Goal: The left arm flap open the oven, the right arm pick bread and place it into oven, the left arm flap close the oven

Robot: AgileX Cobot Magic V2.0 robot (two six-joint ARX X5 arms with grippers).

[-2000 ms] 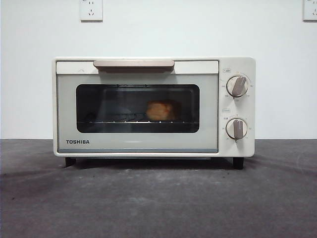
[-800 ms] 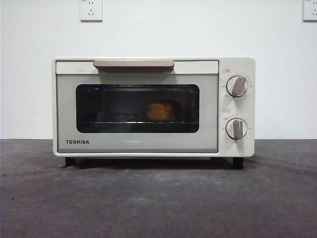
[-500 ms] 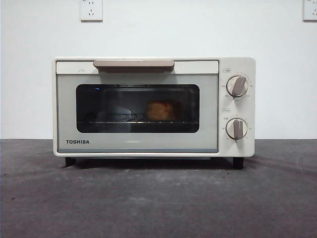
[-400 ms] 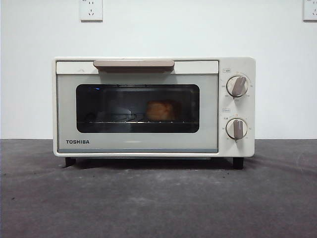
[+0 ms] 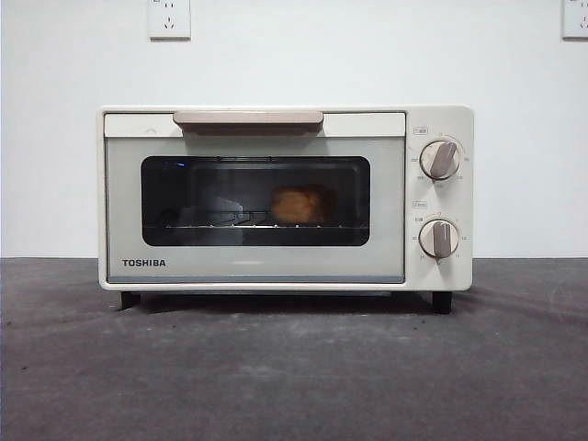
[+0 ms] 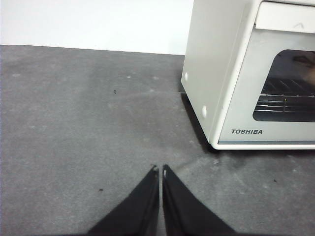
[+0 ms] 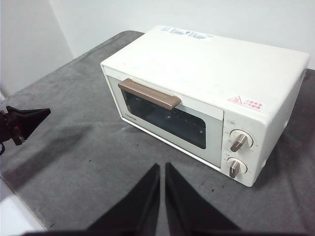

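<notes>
The cream-white TOSHIBA oven (image 5: 285, 197) stands on the dark grey table with its glass door shut and its tan handle (image 5: 248, 118) at the top. The golden bread (image 5: 296, 206) sits on the wire rack inside, seen through the window. My left gripper (image 6: 160, 171) is shut and empty, low over the table off the oven's (image 6: 246, 73) left front corner. My right gripper (image 7: 162, 167) is shut and empty, raised in front of the oven (image 7: 206, 93). The left gripper also shows in the right wrist view (image 7: 27, 120). Neither gripper shows in the front view.
Two beige knobs (image 5: 440, 159) are on the oven's right panel. White wall with sockets (image 5: 169, 17) behind. The dark grey table mat (image 5: 294, 367) stretches in front of the oven; its left edge (image 7: 19, 216) shows in the right wrist view.
</notes>
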